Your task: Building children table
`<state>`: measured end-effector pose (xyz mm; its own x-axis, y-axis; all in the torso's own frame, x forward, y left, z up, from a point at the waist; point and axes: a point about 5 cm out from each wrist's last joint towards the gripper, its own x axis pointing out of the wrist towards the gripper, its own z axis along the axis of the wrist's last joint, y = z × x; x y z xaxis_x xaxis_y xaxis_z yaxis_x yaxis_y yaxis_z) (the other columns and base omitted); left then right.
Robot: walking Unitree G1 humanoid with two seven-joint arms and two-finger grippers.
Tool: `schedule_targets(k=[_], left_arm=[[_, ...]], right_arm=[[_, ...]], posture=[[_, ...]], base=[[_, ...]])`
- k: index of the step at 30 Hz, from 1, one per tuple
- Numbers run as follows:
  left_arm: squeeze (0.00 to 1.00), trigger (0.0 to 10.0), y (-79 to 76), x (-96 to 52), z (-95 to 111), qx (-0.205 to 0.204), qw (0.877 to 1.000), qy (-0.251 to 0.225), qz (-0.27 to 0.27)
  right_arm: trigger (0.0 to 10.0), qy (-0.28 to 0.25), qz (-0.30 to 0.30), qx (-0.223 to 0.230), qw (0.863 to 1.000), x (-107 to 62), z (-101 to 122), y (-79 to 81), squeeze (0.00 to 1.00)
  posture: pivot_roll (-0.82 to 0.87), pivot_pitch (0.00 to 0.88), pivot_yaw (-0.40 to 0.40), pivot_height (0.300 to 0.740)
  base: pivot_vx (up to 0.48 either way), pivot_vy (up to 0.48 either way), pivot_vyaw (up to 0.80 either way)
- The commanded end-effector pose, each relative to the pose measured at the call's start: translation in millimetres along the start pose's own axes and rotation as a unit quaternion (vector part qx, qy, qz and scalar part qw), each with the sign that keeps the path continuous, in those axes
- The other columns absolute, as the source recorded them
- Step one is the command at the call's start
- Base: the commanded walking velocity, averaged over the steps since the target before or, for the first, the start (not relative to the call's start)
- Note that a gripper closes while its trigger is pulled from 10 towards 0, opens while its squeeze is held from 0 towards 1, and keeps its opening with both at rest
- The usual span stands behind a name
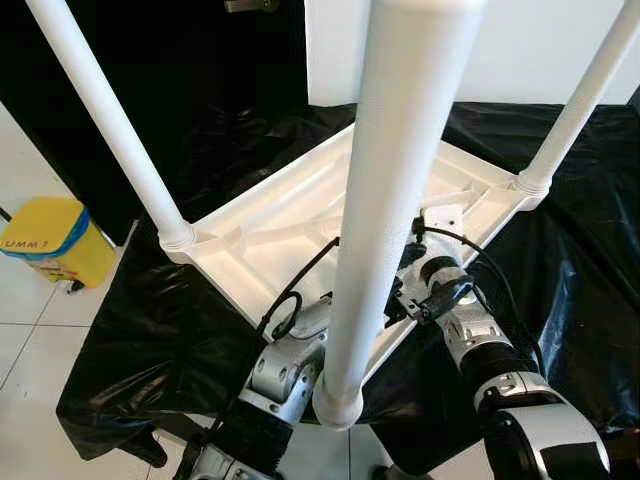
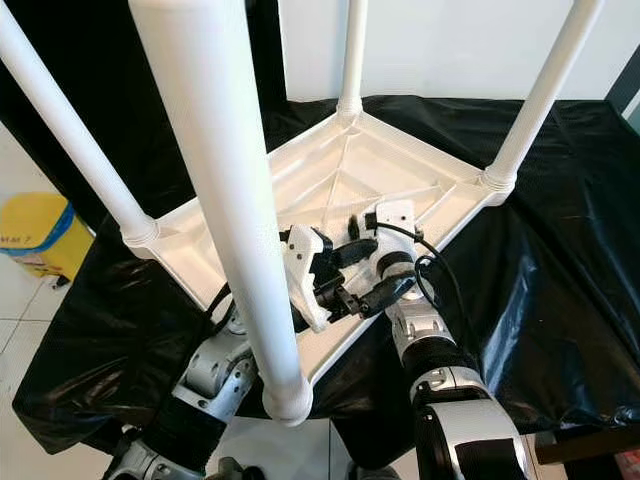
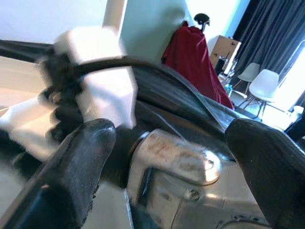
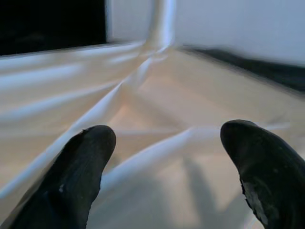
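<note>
A white table lies upside down on a black sheet — its legs run up past the frame's top edge. Both hands hover over its ribbed underside near the front edge: right hand spread, left hand spread beside it, partly hidden by the nearest leg. A yellow bin stands on the floor — contents unseen.
</note>
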<state>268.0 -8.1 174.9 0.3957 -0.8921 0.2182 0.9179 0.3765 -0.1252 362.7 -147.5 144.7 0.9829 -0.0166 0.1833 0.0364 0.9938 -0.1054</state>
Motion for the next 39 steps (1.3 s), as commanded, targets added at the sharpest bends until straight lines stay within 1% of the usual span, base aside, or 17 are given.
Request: schedule_targets(k=[1,3,4,5,6,7,8,9,10,13,14,16,18,21,26,30,39], left_arm=[[0.00,10.0,5.1,-5.4,-2.2,0.005,1.000,0.009,0.003],[0.00,10.0,5.1,-5.4,-2.2,0.005,1.000,0.009,0.003],[0.00,10.0,7.7,-7.1,-1.8,0.008,1.000,0.011,0.006],[0.00,10.0,7.7,-7.1,-1.8,0.008,1.000,0.011,0.006],[0.00,10.0,10.2,-8.1,-1.4,0.011,1.000,0.013,0.009],[0.00,10.0,10.2,-8.1,-1.4,0.011,1.000,0.013,0.009],[0.00,10.0,11.6,-8.6,-0.9,0.014,1.000,0.014,0.009],[0.00,10.0,11.6,-8.6,-0.9,0.014,1.000,0.014,0.009],[0.00,10.0,12.3,-8.7,-0.6,0.016,1.000,0.015,0.008],[0.00,10.0,12.5,-9.0,-0.5,0.017,1.000,0.016,0.007],[0.00,10.0,12.3,-8.6,-0.3,0.018,1.000,0.016,0.005],[0.00,10.0,12.3,-8.6,-0.3,0.018,1.000,0.016,0.005],[0.00,10.0,11.7,-8.1,0.4,0.019,1.000,0.017,0.003],[0.00,10.0,11.5,-7.9,0.8,0.019,1.000,0.017,0.001],[0.00,10.0,10.6,-6.8,2.8,0.019,1.000,0.014,0.000],[0.00,10.0,6.0,-3.4,3.8,0.019,1.000,0.010,-0.003],[0.00,10.0,6.9,-2.1,2.1,0.022,1.000,0.010,0.004]], right_arm=[[10.0,-0.003,-0.077,-0.020,0.997,-7.6,-4.4,-26.5,0.00],[10.0,-0.003,-0.077,-0.020,0.997,-7.6,-4.4,-26.5,0.00],[10.0,0.000,-0.118,-0.029,0.993,-12.6,-7.0,-39.3,0.00],[10.0,0.000,-0.118,-0.029,0.993,-12.6,-7.0,-39.3,0.00],[10.0,0.011,-0.174,-0.043,0.984,-21.7,-13.3,-55.0,0.00],[10.0,0.011,-0.174,-0.043,0.984,-21.7,-13.3,-55.0,0.00],[10.0,0.019,-0.220,-0.055,0.974,-30.6,-18.1,-67.0,0.00],[10.0,0.019,-0.220,-0.055,0.974,-30.6,-18.1,-67.0,0.00],[10.0,0.030,-0.254,-0.059,0.965,-38.6,-23.2,-75.8,0.00],[10.0,0.038,-0.277,-0.063,0.958,-44.2,-26.7,-80.9,0.00],[10.0,0.052,-0.304,-0.061,0.949,-50.6,-32.1,-86.1,0.00],[10.0,0.052,-0.304,-0.061,0.949,-50.6,-32.1,-86.1,0.00],[10.0,0.080,-0.330,-0.051,0.939,-59.8,-43.0,-88.6,0.00],[10.0,0.094,-0.327,-0.040,0.939,-61.6,-48.4,-85.3,0.00],[10.0,0.117,-0.303,-0.014,0.946,-60.6,-55.3,-71.4,0.00],[10.0,0.119,-0.255,0.006,0.960,-50.9,-53.3,-58.0,0.00],[10.0,0.117,-0.228,0.009,0.967,-42.8,-48.4,-57.9,0.00]], posture=[[-0.10,0.092,0.026,0.740],[-0.10,0.092,0.026,0.740],[-0.10,0.088,0.029,0.740],[-0.10,0.088,0.029,0.740],[-0.11,0.082,0.036,0.740],[-0.11,0.082,0.036,0.740],[-0.11,0.081,0.038,0.740],[-0.11,0.081,0.038,0.740],[-0.12,0.078,0.039,0.740],[-0.12,0.078,0.042,0.740],[-0.12,0.076,0.042,0.740],[-0.12,0.076,0.042,0.740],[-0.12,0.079,0.047,0.740],[-0.12,0.080,0.048,0.740],[-0.11,0.082,0.047,0.740],[-0.11,0.087,0.035,0.740],[-0.16,0.094,0.025,0.740]], base=[[0.000,0.000,0.00],[0.000,0.000,0.00],[0.000,0.000,0.00],[0.000,0.000,0.00],[0.000,0.000,0.00],[0.000,0.000,0.00],[0.000,0.000,0.00],[0.000,0.000,0.00],[0.000,0.000,0.00],[0.000,0.000,0.00],[0.000,0.000,0.00],[0.000,0.000,0.00],[0.000,0.000,0.00],[0.000,0.000,0.00],[0.000,0.000,0.00],[0.000,0.000,0.00],[0.000,0.000,0.00]])
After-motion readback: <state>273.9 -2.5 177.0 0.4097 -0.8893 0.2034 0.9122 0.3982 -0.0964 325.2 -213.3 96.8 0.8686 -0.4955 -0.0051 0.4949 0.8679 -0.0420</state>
